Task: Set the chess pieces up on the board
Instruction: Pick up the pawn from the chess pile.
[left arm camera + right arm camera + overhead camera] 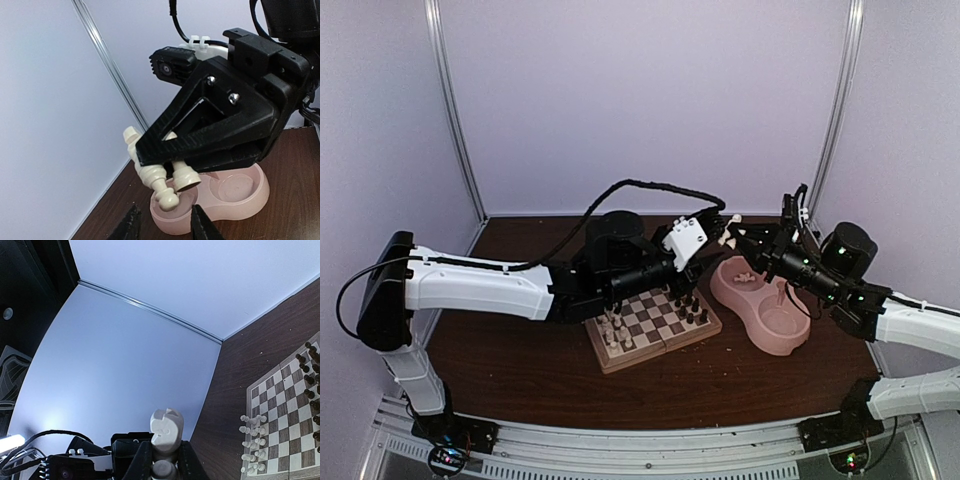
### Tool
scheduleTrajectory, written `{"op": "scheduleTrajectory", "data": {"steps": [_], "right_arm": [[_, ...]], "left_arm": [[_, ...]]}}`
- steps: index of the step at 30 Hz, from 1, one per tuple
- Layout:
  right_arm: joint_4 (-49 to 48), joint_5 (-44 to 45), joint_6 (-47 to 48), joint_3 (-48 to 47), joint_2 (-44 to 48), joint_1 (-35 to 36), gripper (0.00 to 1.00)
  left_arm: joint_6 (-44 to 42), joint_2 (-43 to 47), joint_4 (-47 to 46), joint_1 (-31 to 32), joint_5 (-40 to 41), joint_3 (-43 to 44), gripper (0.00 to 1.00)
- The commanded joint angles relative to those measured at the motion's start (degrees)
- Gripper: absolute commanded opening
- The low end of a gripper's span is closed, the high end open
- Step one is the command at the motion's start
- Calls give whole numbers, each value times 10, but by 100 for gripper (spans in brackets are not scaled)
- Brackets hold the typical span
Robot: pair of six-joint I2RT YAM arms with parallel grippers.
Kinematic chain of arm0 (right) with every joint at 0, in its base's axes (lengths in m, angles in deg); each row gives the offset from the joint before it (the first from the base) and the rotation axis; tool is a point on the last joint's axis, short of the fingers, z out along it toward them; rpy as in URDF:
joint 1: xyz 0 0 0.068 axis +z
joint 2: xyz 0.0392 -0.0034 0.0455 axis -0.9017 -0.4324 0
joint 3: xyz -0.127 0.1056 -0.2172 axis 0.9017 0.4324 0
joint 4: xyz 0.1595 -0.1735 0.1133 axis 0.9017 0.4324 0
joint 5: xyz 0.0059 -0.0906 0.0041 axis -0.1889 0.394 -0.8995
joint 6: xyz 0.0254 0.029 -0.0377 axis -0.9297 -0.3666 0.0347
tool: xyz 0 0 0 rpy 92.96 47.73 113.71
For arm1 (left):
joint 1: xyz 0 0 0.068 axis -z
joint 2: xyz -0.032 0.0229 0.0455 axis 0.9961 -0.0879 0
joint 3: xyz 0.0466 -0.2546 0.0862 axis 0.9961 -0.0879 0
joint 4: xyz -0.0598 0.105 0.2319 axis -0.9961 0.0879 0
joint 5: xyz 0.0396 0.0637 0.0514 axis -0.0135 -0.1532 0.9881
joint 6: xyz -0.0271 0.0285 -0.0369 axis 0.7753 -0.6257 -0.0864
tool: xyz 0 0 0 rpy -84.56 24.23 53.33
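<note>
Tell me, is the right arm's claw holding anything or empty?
Holding: the right gripper is shut on a cream-white knight, pinched between its fingers, with other cream pieces clamped alongside.

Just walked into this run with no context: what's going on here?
The right gripper is shut on cream chess pieces, a knight among them, held in the air by the pink double bowl. The left gripper is open right in front of it, so this looks like a handover. On the board, cream pieces line one edge and dark pieces the opposite one. Setup is unfinished.
</note>
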Motion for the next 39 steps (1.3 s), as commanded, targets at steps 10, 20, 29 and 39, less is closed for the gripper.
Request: {"op": "scheduleTrajectory", "data": {"steps": [10, 20, 29, 39], "right_arm": [[-29, 5, -5, 13, -3, 8, 4], [-33, 6, -7, 17, -4, 10, 4], [-34, 11, -3, 22, -3, 11, 4], [-33, 21, 5, 35, 1, 10, 4]], "left_arm": [[-10, -3, -29, -2, 10, 18, 34], [-11, -3, -28, -2, 10, 19, 24], [-6, 0, -24, -2, 21, 16, 8], [4, 6, -17, -2, 25, 6, 18]]}}
